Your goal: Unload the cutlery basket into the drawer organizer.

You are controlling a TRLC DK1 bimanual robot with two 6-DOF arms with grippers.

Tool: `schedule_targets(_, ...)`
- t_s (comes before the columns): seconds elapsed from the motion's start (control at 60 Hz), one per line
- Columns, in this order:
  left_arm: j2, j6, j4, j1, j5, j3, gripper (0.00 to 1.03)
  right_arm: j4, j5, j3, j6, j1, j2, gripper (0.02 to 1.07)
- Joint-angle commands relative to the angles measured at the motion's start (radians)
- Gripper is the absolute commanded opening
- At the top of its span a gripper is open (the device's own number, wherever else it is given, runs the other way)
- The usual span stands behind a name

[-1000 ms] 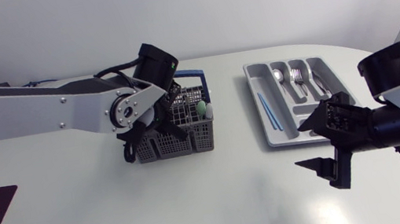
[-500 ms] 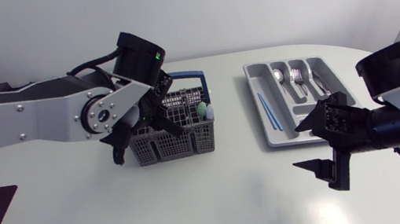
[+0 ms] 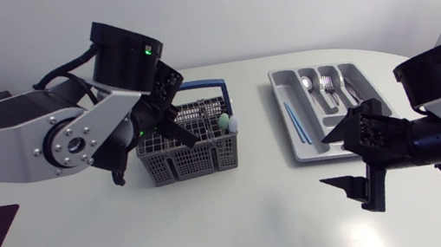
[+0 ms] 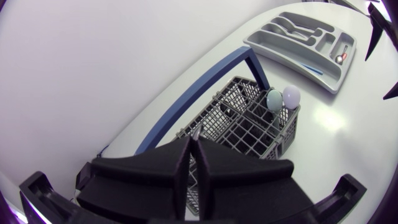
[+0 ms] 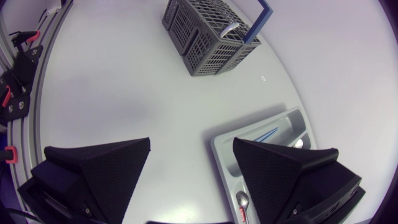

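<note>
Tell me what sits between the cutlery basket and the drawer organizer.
Nothing. The head view shows only bare white table between the cutlery basket and the drawer organizer. The right wrist view agrees, bar a tiny speck.

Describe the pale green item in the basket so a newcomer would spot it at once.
Find the grey cutlery basket with the blue handle, left of the drawer organizer. At its corner facing the organizer two rounded ends stick up side by side. The pale green end is the one farther from the organizer; its neighbour is whitish.
</note>
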Motion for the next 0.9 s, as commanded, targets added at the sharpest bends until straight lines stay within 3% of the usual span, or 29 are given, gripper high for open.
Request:
schedule_targets(0.0,-0.041,0.034,0.032,-0.010,-0.027,-0.030,0.03,-0.006,0.003,-0.019,0.039,0.017,-0.024,0.98)
schedule_targets(0.467,-0.235,0.043,0.073,-0.021,-0.030,-0.049,0.03,0.101,0.015,0.016,0.242,0.118,-0.153,0.98)
schedule_targets(0.583,-0.250,-0.047,0.033,0.002,0.073,-0.026,0.03,0.149,0.038,0.016,0.317,0.156,-0.182,0.98)
schedule_targets(0.883,-0.150,-0.336,-0.027,0.131,0.491,0.059,0.03,0.255,0.176,0.018,0.452,0.317,-0.191,0.97)
